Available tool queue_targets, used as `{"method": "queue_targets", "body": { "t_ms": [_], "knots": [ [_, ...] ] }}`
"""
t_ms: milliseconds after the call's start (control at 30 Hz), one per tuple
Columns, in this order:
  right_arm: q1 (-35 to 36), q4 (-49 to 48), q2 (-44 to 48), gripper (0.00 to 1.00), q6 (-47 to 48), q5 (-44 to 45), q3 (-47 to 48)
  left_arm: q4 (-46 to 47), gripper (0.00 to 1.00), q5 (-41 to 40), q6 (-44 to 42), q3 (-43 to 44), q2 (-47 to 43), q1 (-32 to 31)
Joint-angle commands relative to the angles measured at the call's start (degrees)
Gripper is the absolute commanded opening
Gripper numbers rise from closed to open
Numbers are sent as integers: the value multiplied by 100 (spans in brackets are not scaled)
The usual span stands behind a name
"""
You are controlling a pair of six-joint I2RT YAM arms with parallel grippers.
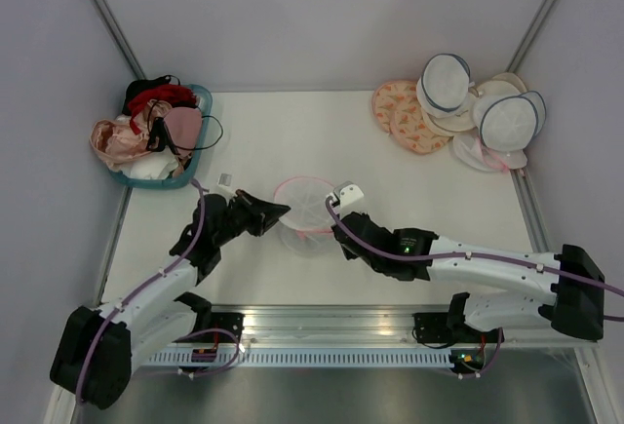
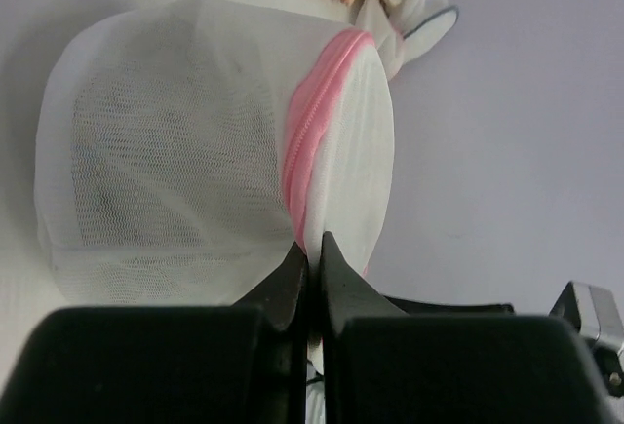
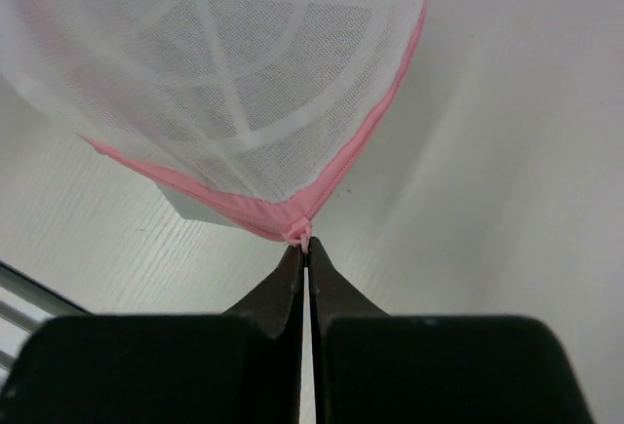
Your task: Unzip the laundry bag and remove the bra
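Observation:
The laundry bag (image 1: pixel 304 205), white mesh with a pink zip rim, is held up off the table between both arms. My left gripper (image 1: pixel 283 210) is shut on the bag's edge beside the pink zip (image 2: pixel 310 146); white fabric is pinched between its jaws (image 2: pixel 312 249). My right gripper (image 1: pixel 330 221) is shut on the pink zip pull (image 3: pixel 304 237) at the bag's lowest corner. The bag (image 3: pixel 234 83) shows white ribs through the mesh. The zip looks closed. The bra is hidden; only a greyish shade (image 2: pixel 146 171) shows through the mesh.
A teal basket (image 1: pixel 200 146) of pink, red and black bras stands at the back left. Several white round bags with navy rims (image 1: pixel 507 122) and orange-patterned discs (image 1: pixel 405 117) lie at the back right. A metal rail (image 1: pixel 322 322) runs along the near edge.

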State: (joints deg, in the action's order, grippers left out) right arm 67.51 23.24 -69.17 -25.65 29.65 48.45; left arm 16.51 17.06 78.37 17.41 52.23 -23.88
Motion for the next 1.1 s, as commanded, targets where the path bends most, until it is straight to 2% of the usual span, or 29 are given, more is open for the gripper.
{"method": "queue_targets", "body": {
  "t_ms": [0, 67, 133, 200, 300, 400, 500, 667, 700, 733, 767, 800, 1067],
  "knots": [
    [-27, 1094, -71, 0, -230, 831, 235, -349, 2, 918, -1612, 727, 531, 584],
    [-27, 1173, -27, 1, -265, 946, 236, -421, 2, 1280, -2260, 1132, 823, 752],
    [-27, 1182, 17, 0, -221, 868, 209, -578, 2, 1572, -2580, 1544, 1278, 928],
    [-27, 1086, 122, 0, -178, 622, 157, -299, 2, 1834, -2826, 1721, 1570, 1008],
    [-18, 805, 368, 0, -133, 305, -19, 499, 2, 2316, -2749, 1959, 2036, 1008],
    [-27, 401, 535, 0, -10, 42, -186, 1359, 2, 2783, -2275, 2091, 2554, 1008],
    [-27, 216, 510, 0, 7, -46, -230, 1556, 2, 3109, -2054, 2258, 2950, 999],
    [-27, -327, 387, 0, 156, -126, -353, 1505, 2, 3225, -2070, 2117, 3030, 999],
    [-27, -434, 343, 4, 183, -91, -388, 1365, 2, 3242, -2123, 2170, 3074, 999],
    [-36, -522, 299, 39, 209, 22, -415, 1163, 2, 3251, -2176, 2188, 3100, 999],
    [-53, -679, 203, 53, 253, 58, -415, 1100, 2, 3268, -2255, 2214, 3135, 999],
    [-79, -785, 150, 60, 279, 102, -415, 1065, 2, 3295, -2273, 2214, 3170, 999],
    [-659, -1989, -141, 59, 499, -416, -775, 1038, 2, 3471, -2317, 2276, 3399, 999]
  ]
}}
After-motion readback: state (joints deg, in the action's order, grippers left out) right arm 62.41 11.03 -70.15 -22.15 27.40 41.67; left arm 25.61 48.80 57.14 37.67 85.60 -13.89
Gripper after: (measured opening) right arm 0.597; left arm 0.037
